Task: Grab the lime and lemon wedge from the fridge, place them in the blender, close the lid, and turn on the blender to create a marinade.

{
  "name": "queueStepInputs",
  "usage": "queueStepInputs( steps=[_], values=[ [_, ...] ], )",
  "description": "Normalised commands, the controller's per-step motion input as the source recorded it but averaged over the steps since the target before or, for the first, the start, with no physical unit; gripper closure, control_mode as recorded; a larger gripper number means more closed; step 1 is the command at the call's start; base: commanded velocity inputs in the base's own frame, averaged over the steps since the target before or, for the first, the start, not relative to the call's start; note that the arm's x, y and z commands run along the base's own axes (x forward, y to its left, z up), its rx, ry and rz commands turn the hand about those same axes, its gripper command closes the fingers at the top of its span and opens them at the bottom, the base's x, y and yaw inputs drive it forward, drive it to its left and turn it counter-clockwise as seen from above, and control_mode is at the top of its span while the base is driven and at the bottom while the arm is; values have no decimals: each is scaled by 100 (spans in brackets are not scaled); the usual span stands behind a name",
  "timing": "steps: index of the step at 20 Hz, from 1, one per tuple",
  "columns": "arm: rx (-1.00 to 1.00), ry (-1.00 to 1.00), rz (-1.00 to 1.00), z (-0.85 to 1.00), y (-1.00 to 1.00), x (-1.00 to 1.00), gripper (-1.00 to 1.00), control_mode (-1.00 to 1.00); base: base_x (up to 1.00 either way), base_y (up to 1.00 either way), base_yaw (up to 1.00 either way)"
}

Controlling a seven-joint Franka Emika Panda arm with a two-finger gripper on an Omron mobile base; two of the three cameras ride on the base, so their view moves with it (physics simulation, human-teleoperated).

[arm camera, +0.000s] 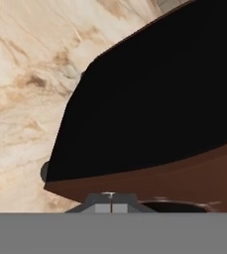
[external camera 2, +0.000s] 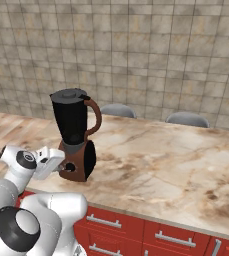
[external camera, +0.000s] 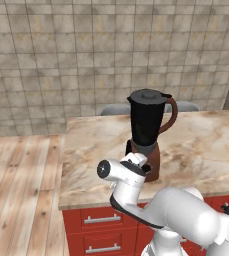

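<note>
The blender (external camera: 148, 131) stands upright on the marble-patterned worktop (external camera: 206, 145), its long axis vertical, near the front edge and toward the worktop's left end. In the left base view its curved brown handle (external camera: 172, 116) points right; from the right base view the same handle arcs right off the black jug, and the round dark knob (external camera 2: 70, 167) on the brown base faces toward me. The lid (external camera: 147, 95), a dark grey flat cap with a small centre knob, sits on the jug's top. My tool (arm camera: 111, 206) is closed, the two tips pressed together with nothing between them, right up against the front of the brown base by the knob. Whether the tips actually touch the knob I cannot tell: in the left base view my own white wrist covers the lower front of the base, and in the hand view the knob is only a dark sliver cut off at the lower edge. That hand view is tilted, so the base's black side panel looms as a big slanted shape over a band of its smooth brown front, with veined tan worktop behind. The jug is opaque; its contents are hidden. Below the worktop run glossy red drawers (external camera 2: 172, 239) with silver bar handles, and two grey rounded chair backs (external camera 2: 187, 119) rise behind its far edge against a rough beige tiled wall.
</note>
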Motion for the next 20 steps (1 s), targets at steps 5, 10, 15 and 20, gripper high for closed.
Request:
queueStepInputs(
  steps=[5,10,15,20],
  values=[
    [0,0,0,0,-2,13,100,-100,0,0,0],
    [0,-1,1,-9,-10,28,100,-100,0,0,0],
    [0,-2,3,-19,-21,34,100,-100,0,0,0],
    [0,-2,6,-35,-34,18,100,-100,0,0,0]
  ],
)
